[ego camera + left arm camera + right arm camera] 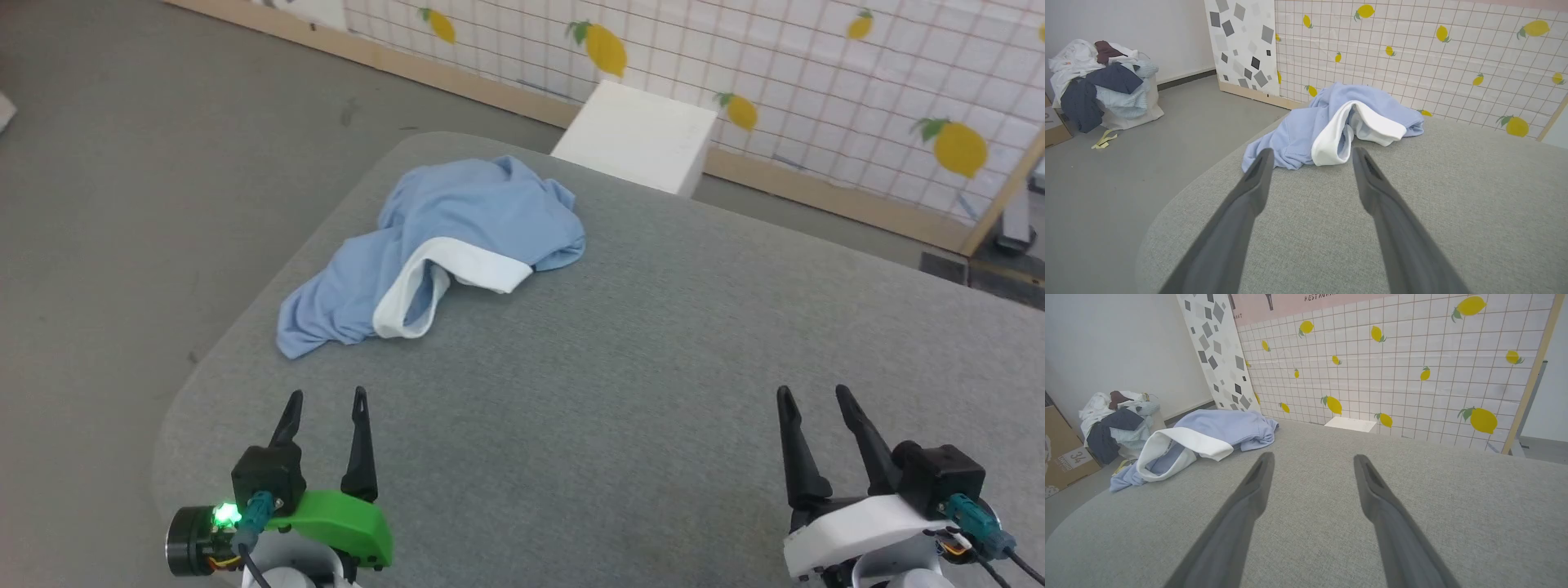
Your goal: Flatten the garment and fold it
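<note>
Left tool (327, 393) and right tool (812, 390) wide open, empty. Garment (441, 245) bunched near bench (653, 392) far-left corner. Could easily pinch several layers at once or drag it off the edge, tbh.

Grey fabric-topped bench (571, 425), rounded corner. White rectangular box (637, 135) beyond its far edge, near the lemon-print white grid panel (816, 73). Mixed clothes pile in a white bag (1106, 81) on the grey floor (1180, 122), brown cardboard box (1053, 126) just beside.
</note>
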Available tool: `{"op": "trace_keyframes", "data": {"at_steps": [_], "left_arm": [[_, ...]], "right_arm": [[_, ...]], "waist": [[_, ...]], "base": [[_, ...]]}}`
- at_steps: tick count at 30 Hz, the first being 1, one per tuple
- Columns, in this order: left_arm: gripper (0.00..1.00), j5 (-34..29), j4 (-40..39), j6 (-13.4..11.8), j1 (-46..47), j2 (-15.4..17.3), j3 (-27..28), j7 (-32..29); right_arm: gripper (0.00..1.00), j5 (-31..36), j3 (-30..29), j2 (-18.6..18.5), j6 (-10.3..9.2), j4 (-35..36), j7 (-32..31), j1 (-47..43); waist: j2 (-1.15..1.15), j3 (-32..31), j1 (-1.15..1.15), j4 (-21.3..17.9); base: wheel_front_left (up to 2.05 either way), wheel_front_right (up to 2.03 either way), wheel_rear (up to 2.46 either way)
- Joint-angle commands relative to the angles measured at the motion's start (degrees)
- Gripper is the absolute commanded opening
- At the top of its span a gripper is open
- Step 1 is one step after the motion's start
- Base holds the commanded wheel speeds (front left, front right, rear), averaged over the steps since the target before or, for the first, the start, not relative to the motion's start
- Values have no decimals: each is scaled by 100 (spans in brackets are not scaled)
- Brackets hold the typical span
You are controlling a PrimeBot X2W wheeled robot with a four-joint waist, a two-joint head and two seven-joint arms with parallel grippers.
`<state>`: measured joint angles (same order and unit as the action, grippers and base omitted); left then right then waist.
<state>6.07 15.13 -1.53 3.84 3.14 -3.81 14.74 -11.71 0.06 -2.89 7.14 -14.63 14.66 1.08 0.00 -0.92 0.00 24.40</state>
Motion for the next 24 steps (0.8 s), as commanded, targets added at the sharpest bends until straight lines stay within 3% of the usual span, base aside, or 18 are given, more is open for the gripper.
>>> {"op": "trace_keyframes", "data": {"at_steps": [1,24], "left_arm": [[100,10,1,12,-52,4,24,26],[100,73,-15,22,-66,11,125,26]], "right_arm": [[100,-60,27,2,35,-22,34,-68],[100,-92,106,2,35,-124,34,-55]], "waist": [[0,-71,0,143],[0,-95,0,273]], "base": [[0,0,0],[0,0,0]]}}
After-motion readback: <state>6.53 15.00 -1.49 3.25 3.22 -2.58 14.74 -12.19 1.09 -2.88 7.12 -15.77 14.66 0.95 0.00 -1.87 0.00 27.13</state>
